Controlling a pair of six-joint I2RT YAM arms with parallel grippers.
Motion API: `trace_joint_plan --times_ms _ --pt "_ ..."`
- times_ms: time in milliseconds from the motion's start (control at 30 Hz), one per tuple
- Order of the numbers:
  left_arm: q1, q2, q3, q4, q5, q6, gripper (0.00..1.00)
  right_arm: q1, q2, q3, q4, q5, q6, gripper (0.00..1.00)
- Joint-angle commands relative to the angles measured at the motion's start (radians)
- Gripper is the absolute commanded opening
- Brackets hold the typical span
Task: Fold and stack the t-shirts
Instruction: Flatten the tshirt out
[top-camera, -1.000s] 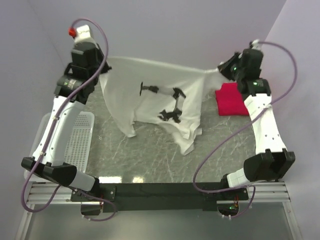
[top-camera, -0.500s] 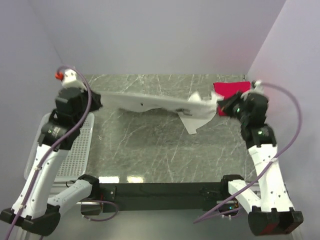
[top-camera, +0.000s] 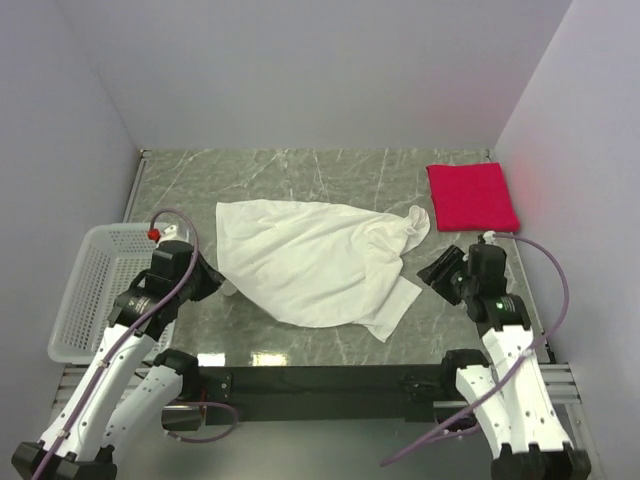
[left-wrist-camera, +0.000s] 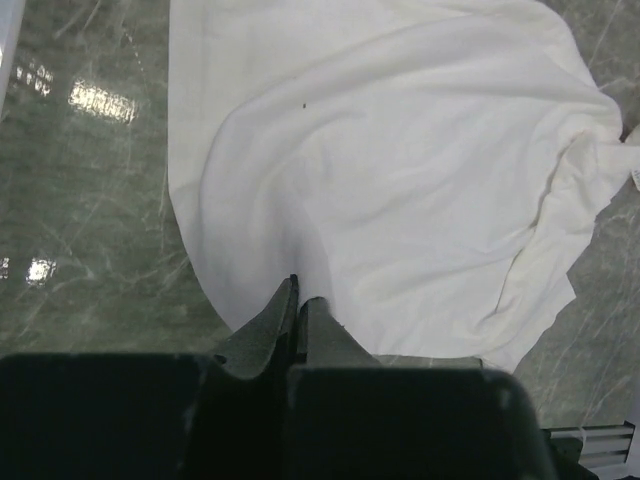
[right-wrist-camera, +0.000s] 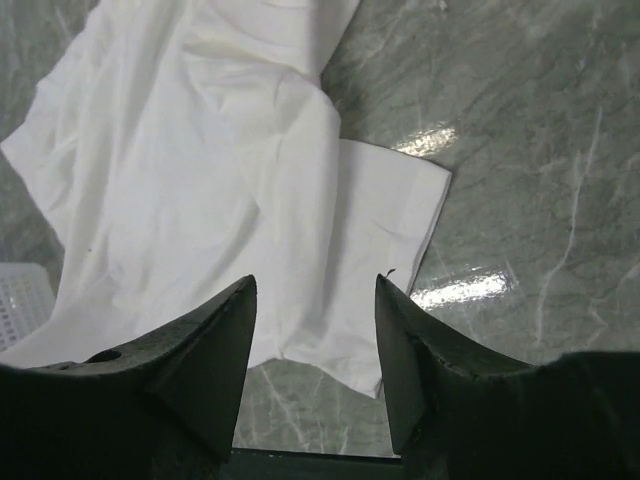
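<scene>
While the left claw (left-wrist-camera: 298, 295) pinches the rumpled white t-shirt (top-camera: 310, 265) and the right claw (right-wrist-camera: 315, 300) gapes empty, flatten it on the desk (top-camera: 300, 180) before folding.

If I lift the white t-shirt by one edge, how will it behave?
Probably floppy: the white t-shirt lies rumpled with soft creases, so it should drape. It may slide easily on the glossy table.

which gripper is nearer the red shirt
Right. The right gripper is just near-left of the red shirt, by a sleeve of the white shirt. The left gripper is at that shirt's opposite edge, beside the basket.
</scene>
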Motion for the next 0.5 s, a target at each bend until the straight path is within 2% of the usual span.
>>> trace_joint_plan --times_ms 0,133,300,367,467 --pt "0.005 -0.007 -0.015 0.055 0.008 -0.045 0.01 -0.007 0.101 0.006 0.079 0.058 -0.012 0.58" --pt "0.005 -0.016 -0.006 0.044 -0.042 -0.030 0.01 0.005 0.210 -0.013 0.118 0.102 -0.022 0.57" --pt "0.005 -0.020 -0.010 0.055 -0.059 -0.005 0.01 0.196 0.378 0.046 0.105 0.329 -0.029 0.56" --pt "0.005 -0.014 -0.009 0.058 -0.057 0.004 0.01 0.239 0.452 0.071 0.108 0.384 -0.028 0.56" --pt "0.005 -0.011 0.004 0.053 -0.062 0.010 0.01 0.241 0.547 0.089 0.122 0.457 -0.051 0.56"
